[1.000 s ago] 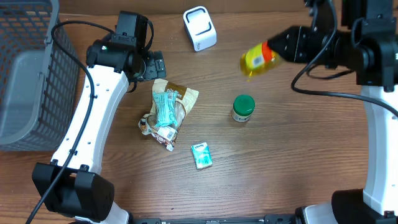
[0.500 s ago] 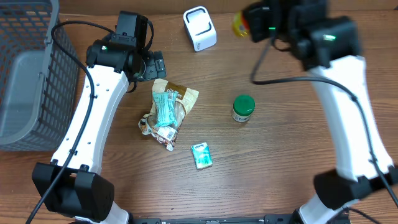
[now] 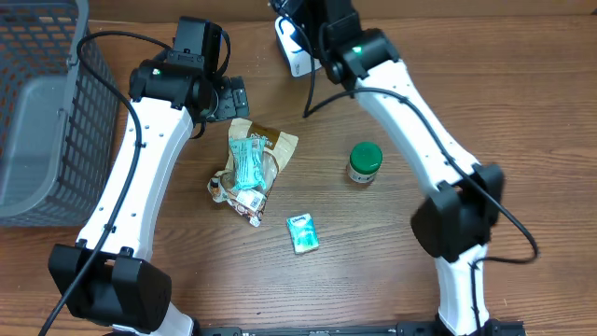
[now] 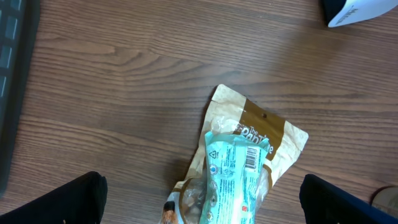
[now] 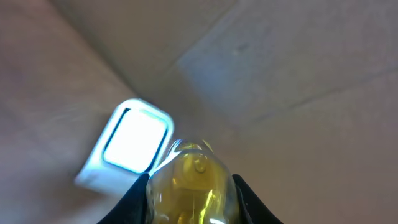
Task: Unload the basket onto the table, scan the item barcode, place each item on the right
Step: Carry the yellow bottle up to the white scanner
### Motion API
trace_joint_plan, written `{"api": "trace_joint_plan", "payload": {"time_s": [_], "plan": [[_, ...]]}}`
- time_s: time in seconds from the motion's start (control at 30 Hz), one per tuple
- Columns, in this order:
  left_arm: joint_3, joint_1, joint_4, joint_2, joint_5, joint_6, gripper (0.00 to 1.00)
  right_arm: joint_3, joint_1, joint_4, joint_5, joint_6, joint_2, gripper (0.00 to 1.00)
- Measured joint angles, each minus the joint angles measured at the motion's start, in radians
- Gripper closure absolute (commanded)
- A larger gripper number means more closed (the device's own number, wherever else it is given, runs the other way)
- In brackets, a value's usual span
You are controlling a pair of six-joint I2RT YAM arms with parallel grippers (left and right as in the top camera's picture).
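Over the far edge of the brown wood-grain tabletop [image 3: 522, 112], your right claw [image 5: 189, 198] is clamped on the clear yellow plastic bottle [image 5: 189, 174]. The white boxy barcode scanner [image 5: 132, 142] lies just beside it, ahead and to the left in the blurred wrist view. The bottle's long axis appears to run out along the fingers. No barcode shows. Your left claw [image 4: 202, 202] hangs wide apart over the brown paper snack pouch [image 4: 261, 124], farther from the scanner.
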Motion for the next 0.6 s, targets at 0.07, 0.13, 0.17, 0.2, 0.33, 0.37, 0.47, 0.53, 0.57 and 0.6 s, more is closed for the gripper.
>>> {"api": "trace_joint_plan", "payload": {"time_s": [0.07, 0.13, 0.17, 0.2, 0.33, 0.37, 0.47, 0.53, 0.57, 0.6], "plan": [[0.0, 0.0, 0.0, 0.0, 0.0, 0.0, 0.0, 0.0, -0.001, 0.088, 0.022, -0.021, 0.04, 0.96], [0.0, 0.0, 0.0, 0.0, 0.0, 0.0, 0.0, -0.001, 0.0, 0.171, 0.034, -0.033, 0.074, 0.96], [0.0, 0.0, 0.0, 0.0, 0.0, 0.0, 0.0, -0.001, 0.0, 0.203, 0.037, -0.039, 0.09, 0.96], [0.0, 0.0, 0.0, 0.0, 0.0, 0.0, 0.0, -0.001, 0.0, 0.229, 0.041, -0.042, 0.104, 0.96], [0.0, 0.0, 0.0, 0.0, 0.0, 0.0, 0.0, -0.001, 0.0, 0.283, 0.051, -0.05, 0.148, 0.96], [0.0, 0.0, 0.0, 0.0, 0.0, 0.0, 0.0, -0.001, 0.0, 0.294, 0.051, -0.051, 0.158, 0.96], [0.0, 0.0, 0.0, 0.0, 0.0, 0.0, 0.0, -0.001, 0.0, 0.324, 0.054, -0.056, 0.188, 0.96], [0.0, 0.0, 0.0, 0.0, 0.0, 0.0, 0.0, -0.001, 0.0, 0.343, 0.054, -0.056, 0.207, 0.96], [0.0, 0.0, 0.0, 0.0, 0.0, 0.0, 0.0, -0.001, 0.0, 0.348, 0.054, -0.059, 0.216, 0.96], [0.0, 0.0, 0.0, 0.0, 0.0, 0.0, 0.0, -0.001, 0.0, 0.351, 0.054, -0.059, 0.222, 0.96]]}}
